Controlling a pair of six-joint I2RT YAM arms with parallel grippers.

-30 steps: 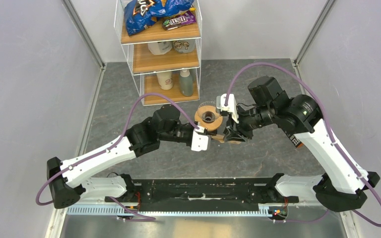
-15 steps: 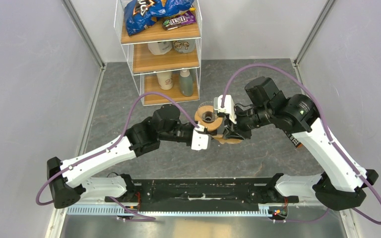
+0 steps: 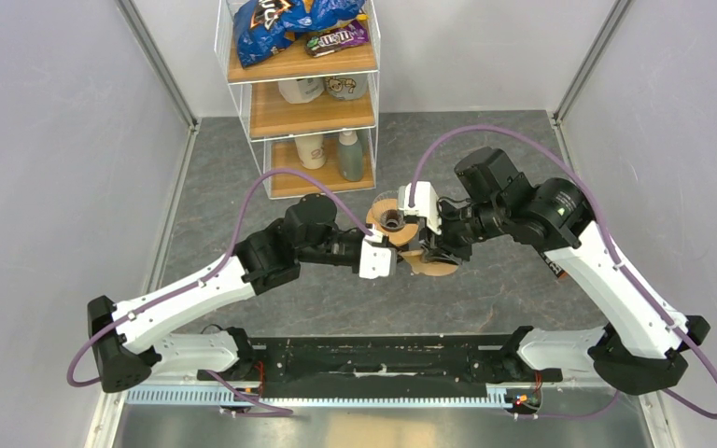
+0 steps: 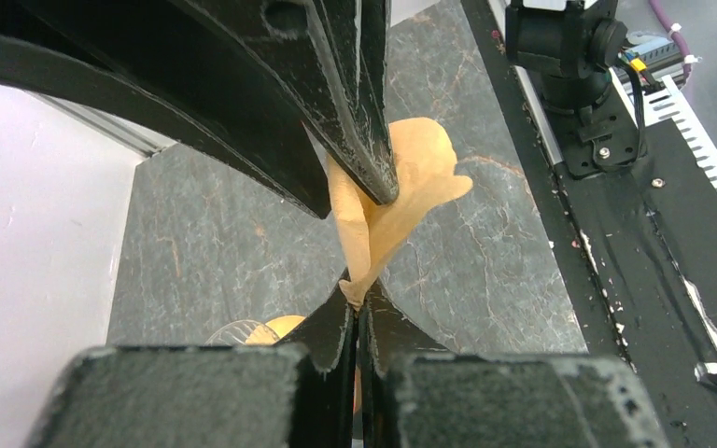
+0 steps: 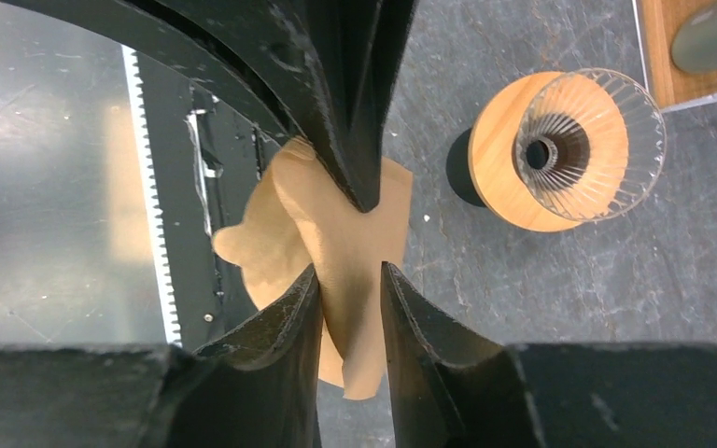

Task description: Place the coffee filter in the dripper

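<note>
Both grippers meet above mid-tabletop, just in front of the dripper.

Filter – tan paper, creased and partly folded, held by the left gripper where both grippers' fingertips come together. It is outside the dripper, just beside it on the side nearer the arm bases, and not touching it. In the top view it shows as a tan fan below the right gripper's fingers. How high it sits off the tabletop I cannot tell.

Left gripper – closed tight, fingertips together on a narrow corner of the filter. The rest of the paper fans away from that pinch towards the other gripper.

Right gripper – part-way closed, a gap showing between its fingers. The filter runs loosely through that gap, not gripped between the fingers. It comes in from the opposite side, so its fingertips face the left gripper's with the filter between the two pairs.

Dripper – upright on the tabletop, ribbed glass cone inside the light-wood ring, mouth open to the top. It stands to the far side of both grippers, near the foot of the wire rack, free of either gripper.
</note>
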